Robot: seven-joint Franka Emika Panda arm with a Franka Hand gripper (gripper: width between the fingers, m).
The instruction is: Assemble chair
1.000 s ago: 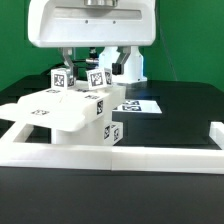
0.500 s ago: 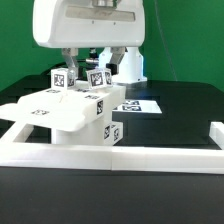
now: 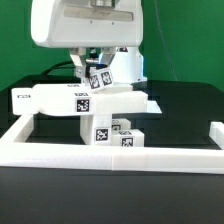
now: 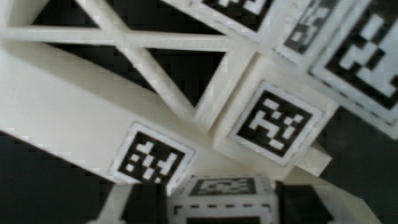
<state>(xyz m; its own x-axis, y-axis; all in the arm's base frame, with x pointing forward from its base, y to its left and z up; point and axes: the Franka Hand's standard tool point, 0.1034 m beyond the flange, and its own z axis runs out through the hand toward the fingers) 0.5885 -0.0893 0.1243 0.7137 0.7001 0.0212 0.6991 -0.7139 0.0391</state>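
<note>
The chair is a partly joined white assembly with black-and-white tags. In the exterior view its flat seat plate (image 3: 70,100) spans wide and level, with a tagged square leg (image 3: 103,133) below it and another tagged block (image 3: 129,141) beside that. My gripper (image 3: 97,72) comes down from above onto a tagged upper part (image 3: 100,80) of the chair. In the wrist view the gripper (image 4: 222,205) has its dark fingers (image 4: 135,203) on both sides of a small tagged white block (image 4: 224,188), shut on it. Crossed bars (image 4: 160,50) and tagged faces (image 4: 272,122) fill that view.
The long low white border wall (image 3: 110,157) runs across the front and up both sides of the black table. The arm's white base (image 3: 128,62) stands behind the chair. A bit of the marker board (image 3: 152,105) shows at the exterior view's right of the seat.
The chair assembly has swung round and shifted toward the exterior view's right. The seat plate now faces the camera broadside, and the leg shows below it.
</note>
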